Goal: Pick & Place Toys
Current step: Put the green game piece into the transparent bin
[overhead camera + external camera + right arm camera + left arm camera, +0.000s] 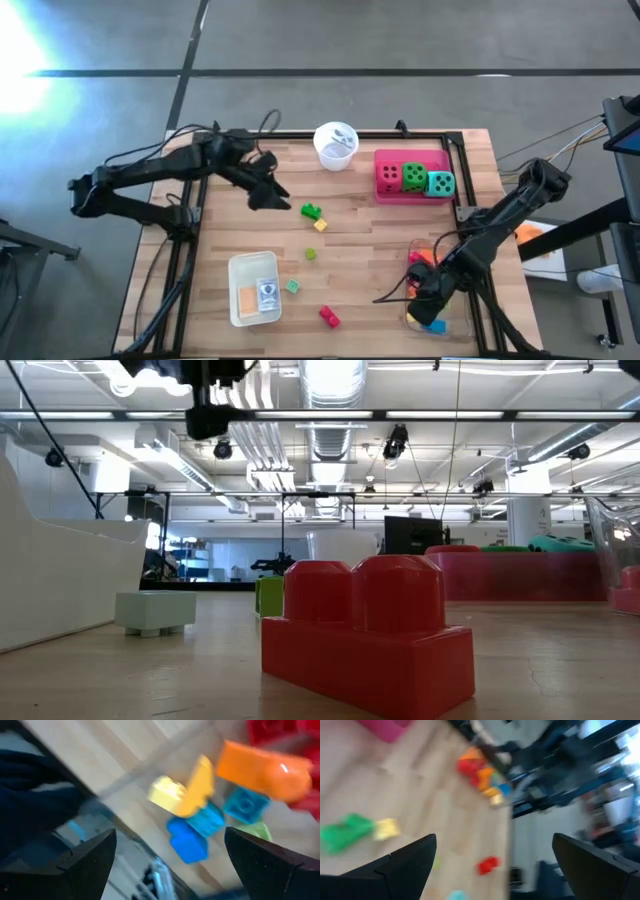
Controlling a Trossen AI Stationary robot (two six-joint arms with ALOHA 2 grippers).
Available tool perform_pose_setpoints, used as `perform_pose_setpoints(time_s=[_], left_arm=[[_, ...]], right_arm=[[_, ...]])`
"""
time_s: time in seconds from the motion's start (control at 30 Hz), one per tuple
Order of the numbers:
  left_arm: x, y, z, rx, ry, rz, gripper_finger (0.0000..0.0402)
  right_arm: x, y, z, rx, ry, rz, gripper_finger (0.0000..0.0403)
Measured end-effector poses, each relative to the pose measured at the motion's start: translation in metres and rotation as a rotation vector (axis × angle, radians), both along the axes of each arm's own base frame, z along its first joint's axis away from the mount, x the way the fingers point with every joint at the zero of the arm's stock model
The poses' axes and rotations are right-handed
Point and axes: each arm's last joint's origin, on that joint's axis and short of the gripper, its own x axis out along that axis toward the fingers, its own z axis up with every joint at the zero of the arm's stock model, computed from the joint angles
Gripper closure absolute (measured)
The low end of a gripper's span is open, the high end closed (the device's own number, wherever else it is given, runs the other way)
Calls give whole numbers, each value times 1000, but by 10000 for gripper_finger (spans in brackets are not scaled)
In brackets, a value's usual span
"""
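We judge the green brick (312, 211), centre of the high view, light, rigid and slick, best pinched across its flat sides by our spread, empty left gripper (270, 193) still well above it.

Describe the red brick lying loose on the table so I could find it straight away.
Start at the white tray near the table's front edge, on the left arm's side. Just beyond its corner, toward the right arm, lies the red brick. The other loose bricks are green or yellow and sit farther from that edge.

Two black jointed arms, loose black cables along them, each end effector with dark wedge-shaped fingers (405, 862)
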Motion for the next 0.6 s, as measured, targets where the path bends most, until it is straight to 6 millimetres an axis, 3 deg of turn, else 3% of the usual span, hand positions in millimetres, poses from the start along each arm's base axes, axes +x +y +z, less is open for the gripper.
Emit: perform_pose_setpoints(time_s=[0.3,0.6], left_arm=[[25,7,-26,491,162,-15,3],[49,8,-63,608,305,-81,3]], right_arm=[[14,4,31,-81,-231,-60,40],[18,3,42,-163,-340,-99,40]])
